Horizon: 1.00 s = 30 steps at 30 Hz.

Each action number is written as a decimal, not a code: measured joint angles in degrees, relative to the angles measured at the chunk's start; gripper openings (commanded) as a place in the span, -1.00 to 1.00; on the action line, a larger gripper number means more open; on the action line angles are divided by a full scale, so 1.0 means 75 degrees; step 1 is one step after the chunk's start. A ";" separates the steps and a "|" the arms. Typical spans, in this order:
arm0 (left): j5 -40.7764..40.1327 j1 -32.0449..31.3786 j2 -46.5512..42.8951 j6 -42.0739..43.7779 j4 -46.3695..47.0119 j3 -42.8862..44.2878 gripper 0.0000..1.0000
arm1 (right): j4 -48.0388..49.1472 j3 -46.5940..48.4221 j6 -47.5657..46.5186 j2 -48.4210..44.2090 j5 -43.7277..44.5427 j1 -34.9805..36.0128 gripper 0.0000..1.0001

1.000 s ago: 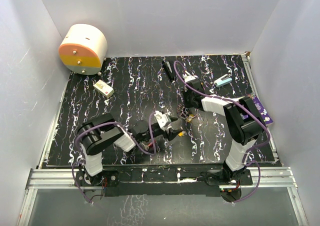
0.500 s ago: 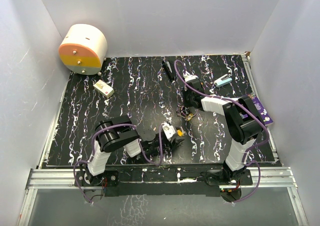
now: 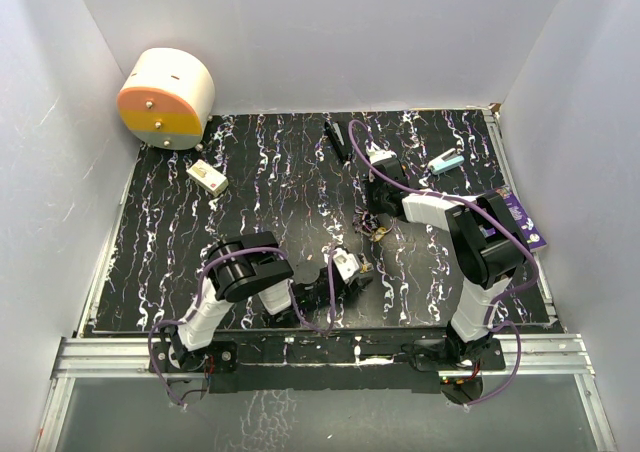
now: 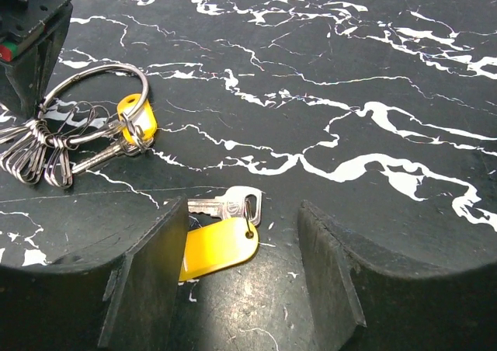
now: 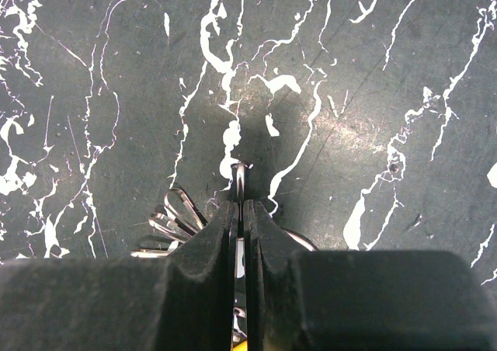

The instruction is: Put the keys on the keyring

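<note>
Moved: we see the left gripper (image 3: 356,275) further right and closer to the near edge than a second ago, its elbow swung right with it; the right gripper (image 5: 241,210) and keyring (image 4: 101,67) sit where they were.
Left gripper: spread wide, low over the mat (image 4: 349,71), its fingers (image 4: 151,277) standing either side of the loose key (image 4: 231,205); we cannot tell whether either finger touches it.
Loose key: flat on the mat between the fingers, nearer the left-hand one in the wrist view, which hides the blade tip. Its long axis runs roughly across that view, bow to the right, blade pointing left. Its yellow tag (image 4: 216,250) hangs from the bow and lies just below the key, tilted up to the right.
Keyring: beyond and left of the loose key in the left wrist view, near it but not touching. A yellow-headed key (image 4: 138,118) is threaded on it, head at the ring, blade pointing down-left. The small wire clips fan out at its left.
Right gripper: pressed together on the keyring's wire, which we see edge-on between the fingers, poking out past the tips.
</note>
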 measured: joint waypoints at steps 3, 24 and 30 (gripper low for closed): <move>-0.0090 -0.0003 0.0044 0.0052 0.0044 0.0035 0.08 | 0.0000 0.0000 0.0003 0.0000 -0.0012 0.0000 -0.84; -0.0236 -0.0006 0.0055 0.0189 0.0044 0.0052 -0.16 | 0.0003 -0.0003 0.0003 0.0000 -0.0044 0.0000 -0.84; -0.0274 -0.0009 0.0131 0.0189 0.0015 0.0207 -0.21 | 0.0003 -0.0003 0.0003 0.0003 -0.0041 0.0000 -0.84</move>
